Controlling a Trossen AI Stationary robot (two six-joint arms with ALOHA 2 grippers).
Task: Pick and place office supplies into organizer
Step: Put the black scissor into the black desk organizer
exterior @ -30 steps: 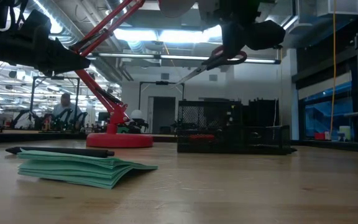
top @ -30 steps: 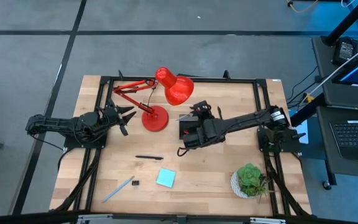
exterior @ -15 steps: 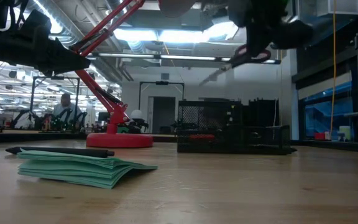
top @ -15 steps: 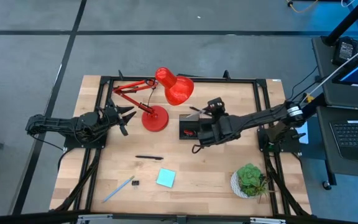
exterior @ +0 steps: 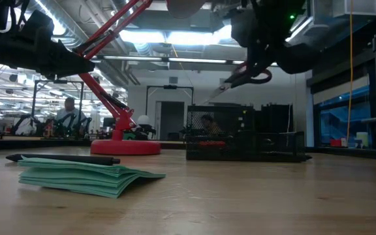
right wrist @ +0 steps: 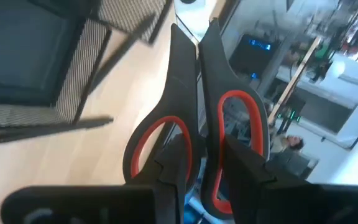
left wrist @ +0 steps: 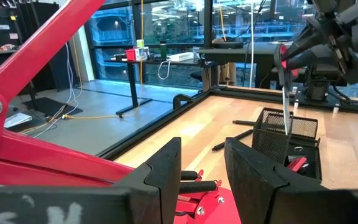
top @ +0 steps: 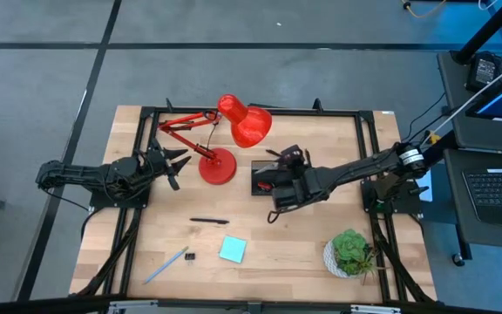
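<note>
Now, change: right gripper (top: 284, 185) shifted slightly right and lower, still hovering over black mesh organizer (top: 267, 180).
Grip: pinched on red-handled steel scissors (right wrist: 194, 143), blades slanting down at organizer in low view.
Meaning: probably lined up for drop; release not yet made.
Left gripper (top: 174, 165): parked at 9 o'clock beside red desk lamp (top: 234, 131), fingers spread, empty.
Remaining: teal sticky-note pad (top: 232, 250), black pen (top: 208, 221), light-blue pen (top: 166, 265) toward 6 o'clock.

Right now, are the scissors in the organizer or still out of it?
Out. The right gripper holds the scissors in the air above the organizer, blades pointing down toward it.
</note>
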